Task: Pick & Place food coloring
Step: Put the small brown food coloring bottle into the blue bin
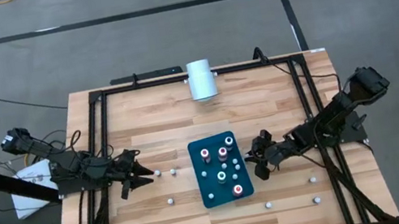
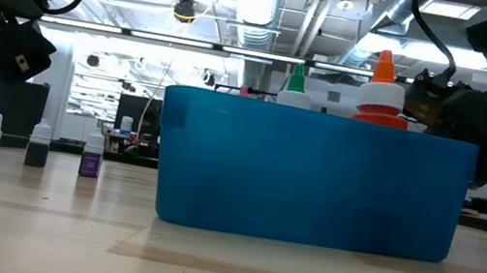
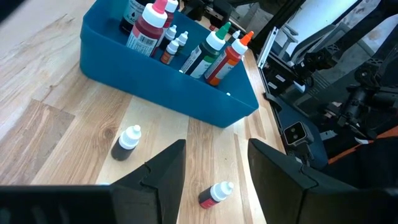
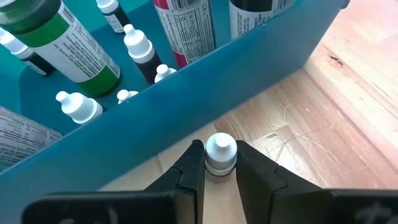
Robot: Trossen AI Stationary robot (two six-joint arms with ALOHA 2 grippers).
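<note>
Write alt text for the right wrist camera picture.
The right gripper is shut on a small white-capped bottle standing on the wooden table, just outside the blue bin, which holds several food coloring bottles.

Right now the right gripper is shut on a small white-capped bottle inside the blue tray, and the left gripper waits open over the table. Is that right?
Not quite. The right gripper is shut on the small white-capped bottle, but just outside the blue tray, on the table; the right wrist view shows it. The left gripper does wait open.
</note>
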